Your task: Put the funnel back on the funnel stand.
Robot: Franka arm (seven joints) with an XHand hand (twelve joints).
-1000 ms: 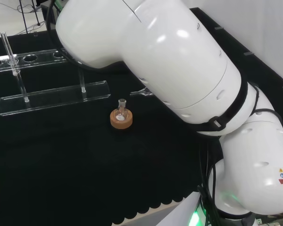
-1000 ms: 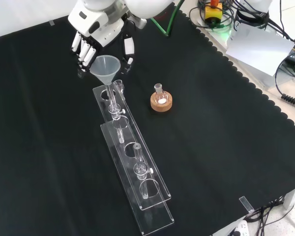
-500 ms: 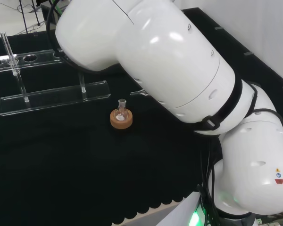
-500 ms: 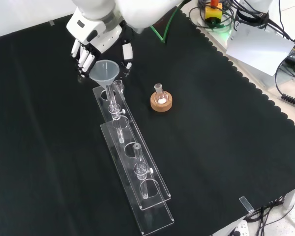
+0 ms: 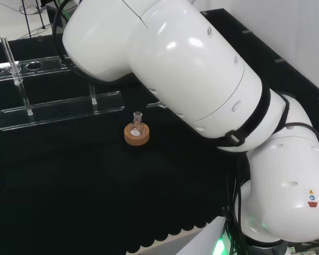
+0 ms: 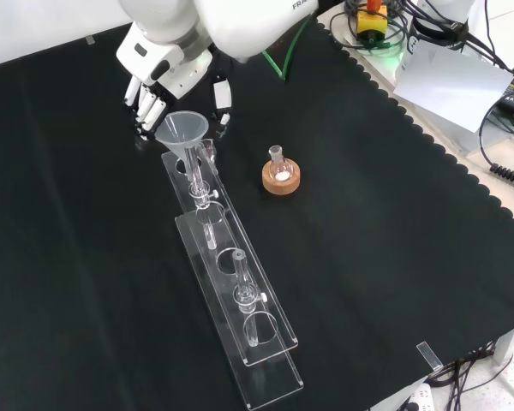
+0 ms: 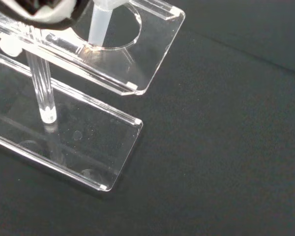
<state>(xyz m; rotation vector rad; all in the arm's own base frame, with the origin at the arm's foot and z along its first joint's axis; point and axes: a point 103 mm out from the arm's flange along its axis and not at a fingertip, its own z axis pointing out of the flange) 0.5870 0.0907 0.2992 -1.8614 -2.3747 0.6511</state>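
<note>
In the head view you look past the arm's big glossy white links [image 5: 202, 79] at the black cloth [image 5: 69, 202]. The clear plastic funnel stand [image 5: 58, 109] lies as a long flat strip with a holed rail above it, and a small glass flask [image 5: 137, 121] sits upright in a round cork ring [image 5: 136, 134].

In the front view you see the funnel [image 6: 183, 131], a translucent cone with its wide mouth up and its thin stem pointing straight down through the stand's end hole nearest the hand. Its long axis is close to vertical. The hand [image 6: 158, 73] hangs just behind the cone, fingers pointing down and fairly straight; you cannot tell whether they touch it.

In the wrist view the funnel's pale stem [image 7: 98, 22] passes through the round hole of the clear top rail [image 7: 137, 54].
</note>
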